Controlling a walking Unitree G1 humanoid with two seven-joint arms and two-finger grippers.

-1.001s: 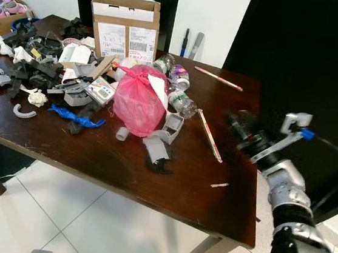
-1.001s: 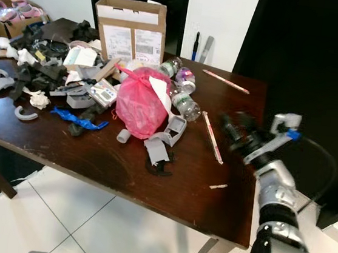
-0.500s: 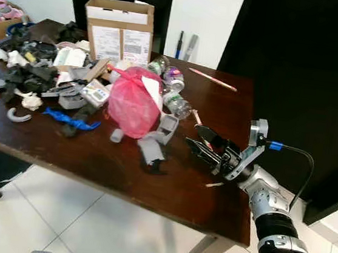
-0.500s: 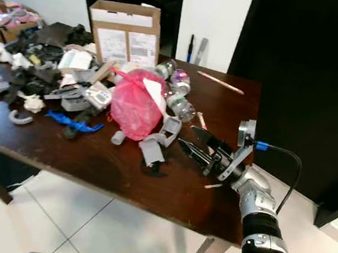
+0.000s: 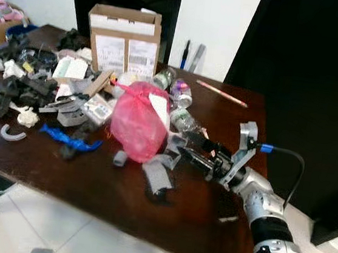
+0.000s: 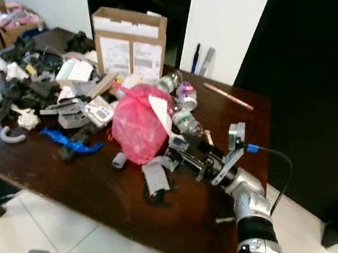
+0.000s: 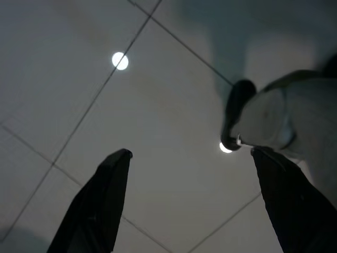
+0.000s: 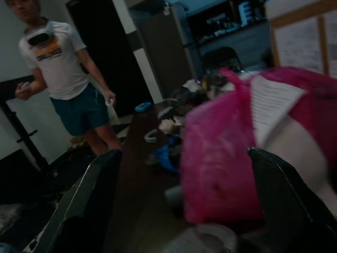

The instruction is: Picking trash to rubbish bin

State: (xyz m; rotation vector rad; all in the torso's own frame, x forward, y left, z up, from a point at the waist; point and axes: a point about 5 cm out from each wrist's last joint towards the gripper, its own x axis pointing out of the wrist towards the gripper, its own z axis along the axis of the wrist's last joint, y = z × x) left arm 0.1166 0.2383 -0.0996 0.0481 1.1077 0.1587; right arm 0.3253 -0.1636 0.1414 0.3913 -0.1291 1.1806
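A knotted pink rubbish bag with a white paper slip on it sits amid clutter on the dark wooden table. My right gripper reaches in low from the right, open, its fingertips just beside the bag's right side near a grey plastic piece. In the right wrist view the pink bag sits between the spread fingers, with nothing held. My left gripper hangs open above the tiled floor.
A cardboard box stands at the table's back. Plastic bottles lie behind the bag, grey and black scraps to its left, a grey piece in front. A striped stick lies far right. A person stands beyond the table.
My right gripper swung in from beyond the table's right edge and moved left across the table to the pink bag's side, staying open. The head view also shifted.
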